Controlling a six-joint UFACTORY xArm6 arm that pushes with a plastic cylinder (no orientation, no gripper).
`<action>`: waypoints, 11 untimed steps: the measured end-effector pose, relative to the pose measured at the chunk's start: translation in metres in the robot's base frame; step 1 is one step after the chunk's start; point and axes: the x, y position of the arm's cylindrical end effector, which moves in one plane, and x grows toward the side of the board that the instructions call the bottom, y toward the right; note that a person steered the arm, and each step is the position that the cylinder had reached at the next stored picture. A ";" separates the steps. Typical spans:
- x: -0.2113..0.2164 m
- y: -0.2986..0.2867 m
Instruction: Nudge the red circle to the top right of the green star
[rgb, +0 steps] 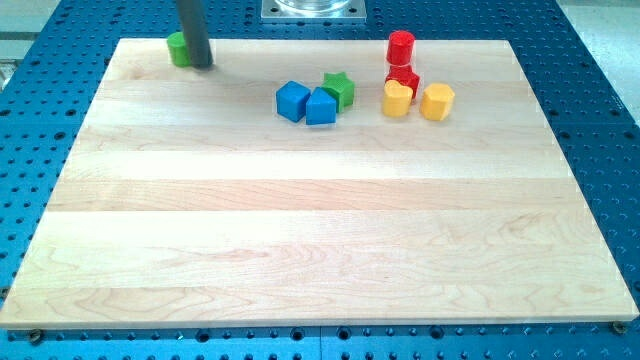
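The red circle stands near the board's top edge, right of centre. The green star lies lower and to its left, touching a blue triangle. My tip rests at the view's top left, right beside a green cylinder. The tip is far to the left of the red circle and the green star.
A blue block sits left of the blue triangle. A red block lies just below the red circle. A yellow heart and a yellow block lie right of the star. The wooden board sits on a blue perforated table.
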 end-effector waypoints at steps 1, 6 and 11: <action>-0.004 -0.025; 0.009 0.253; -0.047 0.383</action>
